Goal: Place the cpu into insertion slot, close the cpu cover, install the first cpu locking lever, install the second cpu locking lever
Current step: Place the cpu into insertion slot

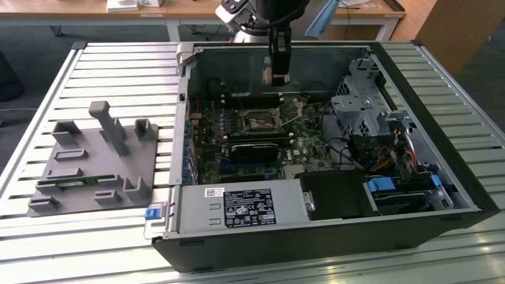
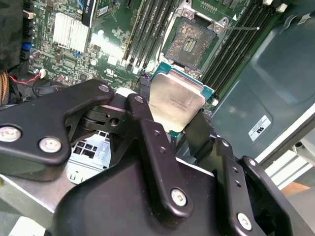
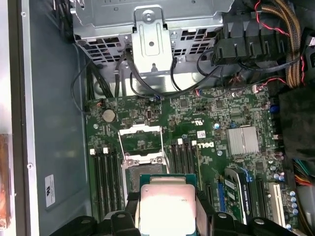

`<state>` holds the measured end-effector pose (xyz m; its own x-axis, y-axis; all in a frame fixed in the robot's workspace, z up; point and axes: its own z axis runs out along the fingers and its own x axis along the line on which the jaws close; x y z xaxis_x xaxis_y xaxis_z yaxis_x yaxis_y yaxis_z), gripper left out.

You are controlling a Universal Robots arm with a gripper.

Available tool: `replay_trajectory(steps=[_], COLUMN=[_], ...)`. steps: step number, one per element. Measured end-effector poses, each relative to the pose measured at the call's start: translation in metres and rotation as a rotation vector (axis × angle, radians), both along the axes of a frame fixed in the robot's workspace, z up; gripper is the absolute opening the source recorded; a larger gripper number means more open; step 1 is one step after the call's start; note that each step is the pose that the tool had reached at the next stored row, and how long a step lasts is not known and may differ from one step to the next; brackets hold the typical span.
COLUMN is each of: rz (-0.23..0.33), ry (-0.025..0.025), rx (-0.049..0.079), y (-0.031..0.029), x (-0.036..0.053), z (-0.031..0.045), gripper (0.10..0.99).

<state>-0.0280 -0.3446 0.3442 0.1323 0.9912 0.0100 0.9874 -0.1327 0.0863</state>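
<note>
My gripper (image 1: 278, 76) hangs inside the open computer case, above the far part of the green motherboard. It is shut on the cpu (image 2: 177, 101), a flat square chip with a dull silver top, pinched by its edges between two black fingers (image 2: 147, 125). In the first wrist view the cpu (image 3: 167, 204) sits in the gripper (image 3: 167, 214), a little short of the insertion slot (image 3: 143, 169). The insertion slot (image 2: 189, 44) lies bare, its dark pin field showing. The cpu cover (image 3: 140, 141) lies flipped open beyond the slot. In the exterior view the insertion slot (image 1: 256, 120) is below and slightly left of the gripper.
Long black memory slots (image 3: 104, 172) flank the socket on both sides. A silver heatsink (image 3: 242, 140), a metal drive cage (image 1: 359, 106) with cables and the power supply (image 1: 236, 207) crowd the case. A grey fixture (image 1: 94, 160) stands on the slatted table at the exterior view's left.
</note>
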Motion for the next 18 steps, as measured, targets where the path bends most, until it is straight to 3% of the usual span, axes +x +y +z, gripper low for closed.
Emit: replay_trajectory(steps=[2, 7, 11, 12, 16, 18], rz=[0.006, 0.085, 0.093, 0.093, 0.093, 0.093], ry=[-0.0001, 0.0, 0.0019, 0.0045, 0.0283, 0.0329], rx=[0.0, 0.0, 0.0, -0.001, -0.001, -0.001], y=[-0.0001, -0.0001, -0.0001, -0.0001, -0.0001, -0.0001], x=[0.0, 0.0, 0.0, 0.0001, 0.0012, 0.0017], z=[-0.0022, -0.0067, -0.0115, -0.0127, -0.0172, -0.0208], gripper=[0.537, 0.537, 0.537, 0.537, 0.537, 0.537])
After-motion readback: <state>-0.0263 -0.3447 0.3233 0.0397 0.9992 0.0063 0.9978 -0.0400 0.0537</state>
